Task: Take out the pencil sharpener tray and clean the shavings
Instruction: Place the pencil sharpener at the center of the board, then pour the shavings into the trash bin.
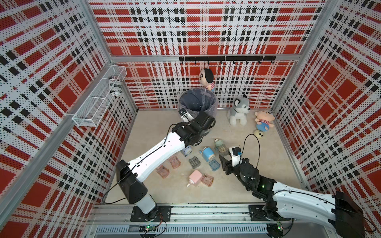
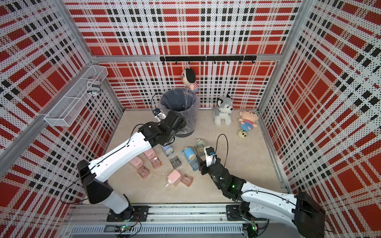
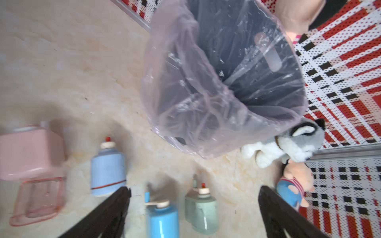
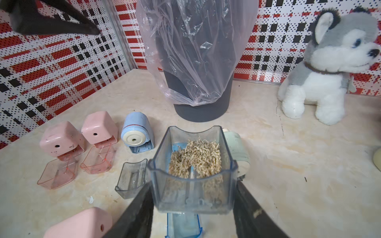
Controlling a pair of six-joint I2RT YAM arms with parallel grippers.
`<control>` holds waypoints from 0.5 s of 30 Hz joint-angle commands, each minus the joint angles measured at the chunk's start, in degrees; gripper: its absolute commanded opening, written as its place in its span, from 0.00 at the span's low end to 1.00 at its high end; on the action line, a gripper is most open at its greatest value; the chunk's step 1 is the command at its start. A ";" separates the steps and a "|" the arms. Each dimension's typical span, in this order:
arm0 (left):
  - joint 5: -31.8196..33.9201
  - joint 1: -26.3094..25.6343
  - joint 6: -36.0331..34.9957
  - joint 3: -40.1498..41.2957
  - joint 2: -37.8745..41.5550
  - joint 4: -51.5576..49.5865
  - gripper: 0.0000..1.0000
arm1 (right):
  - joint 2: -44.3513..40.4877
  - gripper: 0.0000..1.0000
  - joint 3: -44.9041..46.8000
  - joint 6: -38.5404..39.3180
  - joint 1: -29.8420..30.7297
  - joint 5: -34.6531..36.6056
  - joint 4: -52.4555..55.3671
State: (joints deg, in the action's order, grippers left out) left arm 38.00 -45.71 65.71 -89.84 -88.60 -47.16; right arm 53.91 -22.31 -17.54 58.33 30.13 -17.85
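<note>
Plaid wall's (image 1: pixel 41 61) basket (image 1: pixel 97 104) holds can (image 1: pixel 115 87) lettered "SUBSCR"

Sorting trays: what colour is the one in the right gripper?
Tray: clear bluish-grey; right wrist view.

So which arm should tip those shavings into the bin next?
Probably right: the right gripper is shut on the tray of shavings, facing the bin. The left gripper hangs open and empty by the bin.

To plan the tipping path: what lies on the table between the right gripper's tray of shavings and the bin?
The green and blue sharpeners lie between tray and bin, seen in the right wrist view.
</note>
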 commanded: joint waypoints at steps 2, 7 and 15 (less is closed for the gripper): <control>3.06 2.30 -13.13 15.72 13.50 18.87 0.98 | 3.11 0.45 -4.08 -0.88 -1.11 -2.91 -2.89; 2.19 5.29 -19.14 34.75 28.78 34.99 0.98 | 8.26 0.45 -10.03 -1.27 -3.15 -7.18 -3.26; 2.99 8.48 -24.85 53.57 42.16 49.22 0.98 | 16.58 0.45 -22.34 -0.61 -5.52 -10.65 -1.59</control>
State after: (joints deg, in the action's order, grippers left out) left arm 40.05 -38.06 45.41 -40.16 -48.97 -7.14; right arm 68.77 -41.04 -18.06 53.82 21.67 -19.16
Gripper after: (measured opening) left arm 0.982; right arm 0.588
